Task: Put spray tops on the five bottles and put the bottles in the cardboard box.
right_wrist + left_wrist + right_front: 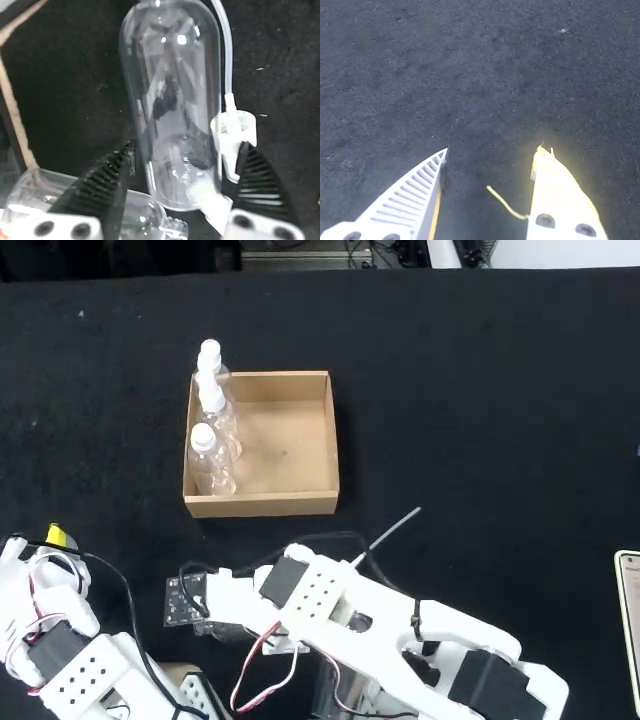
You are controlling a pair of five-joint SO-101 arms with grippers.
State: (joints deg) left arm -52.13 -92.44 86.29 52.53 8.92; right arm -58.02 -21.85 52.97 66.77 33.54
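Right gripper [188, 146] hangs with its jaws apart, straddling a clear bottle [170, 100] lying on the black worktop [75, 75]. A loose spray top [232, 130] with its tube sits just beside one finger. Left gripper [492, 148], also spread, holds nothing. Three capped bottles [213, 440] stand in the cardboard box [260, 504]. Best to close squarely on the bottle's body and keep the top out of the pinch.

Even overhead light, glints on the clear bottle [170, 100], faint shadows on dark table [480, 75]
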